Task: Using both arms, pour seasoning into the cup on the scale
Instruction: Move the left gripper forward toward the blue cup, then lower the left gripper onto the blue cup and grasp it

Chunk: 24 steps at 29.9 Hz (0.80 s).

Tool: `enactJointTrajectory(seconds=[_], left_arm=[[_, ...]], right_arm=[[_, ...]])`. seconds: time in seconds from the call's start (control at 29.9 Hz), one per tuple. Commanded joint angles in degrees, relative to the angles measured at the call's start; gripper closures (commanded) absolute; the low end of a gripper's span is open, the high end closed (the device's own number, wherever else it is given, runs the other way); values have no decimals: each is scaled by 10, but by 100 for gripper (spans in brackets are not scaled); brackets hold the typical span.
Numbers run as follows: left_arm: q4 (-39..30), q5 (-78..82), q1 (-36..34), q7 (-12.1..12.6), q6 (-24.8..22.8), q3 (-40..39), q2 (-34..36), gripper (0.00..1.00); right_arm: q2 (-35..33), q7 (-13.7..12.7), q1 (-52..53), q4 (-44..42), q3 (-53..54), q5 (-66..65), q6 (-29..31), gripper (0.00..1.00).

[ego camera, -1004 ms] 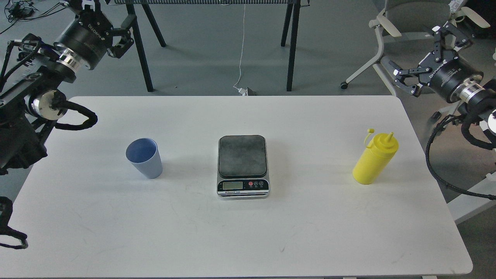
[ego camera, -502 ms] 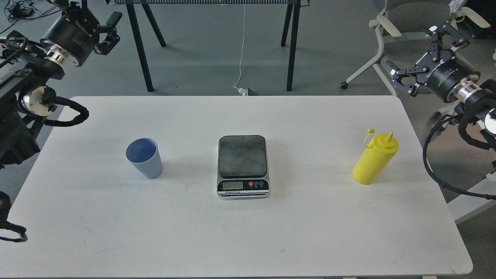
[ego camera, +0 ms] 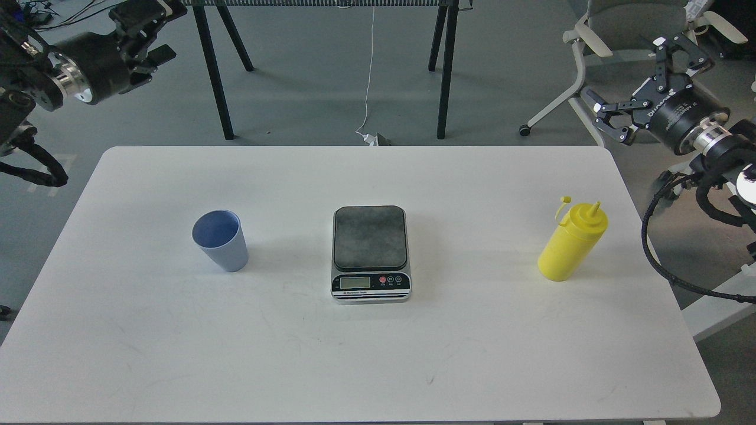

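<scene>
The light blue ribbed cup (ego camera: pixel 220 239) stands upright on the white table (ego camera: pixel 378 354), left of centre. The scale (ego camera: pixel 370 252) lies at the middle with nothing on its dark grey platform. The yellow seasoning bottle (ego camera: pixel 572 242) stands upright at the right, its small cap hanging off to the left of the nozzle. My left gripper (ego camera: pixel 160 30) is open and empty, high beyond the table's back left corner, far from the cup. My right gripper (ego camera: pixel 635 78) is open and empty, raised beyond the back right corner, above and behind the bottle.
A grey office chair (ego camera: pixel 632 23) stands behind my right gripper. Black stand legs (ego camera: pixel 212 77) and a white cable (ego camera: pixel 369 71) are on the floor behind the table. Loose black cables of my right arm (ego camera: pixel 655 236) hang off the table's right edge.
My left arm has turned its gripper and moved away from the table's back left corner. My right gripper has barely moved. Cup, scale and bottle have not moved.
</scene>
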Motion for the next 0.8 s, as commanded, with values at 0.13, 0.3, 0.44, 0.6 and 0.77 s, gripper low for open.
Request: enactJointTrajectory(seconds=[0.13, 0.3, 0.44, 0.6, 0.77], left_arm=[[-183, 247, -15, 0, 0, 0, 75, 0], [-281, 387, -14, 0, 0, 44, 95, 0], [-302, 415, -13, 0, 0, 97, 97, 0], [-289, 417, -8, 0, 0, 148, 98, 0], [-273, 417, -9, 0, 0, 198, 95, 0]], right_arm=[[1, 0, 0, -15, 19, 4, 0, 1], [3, 0, 0, -22, 19, 5, 0, 1], [11, 0, 0, -22, 20, 5, 0, 1], [11, 0, 0, -22, 20, 5, 0, 1], [11, 0, -1, -22, 19, 5, 0, 1]])
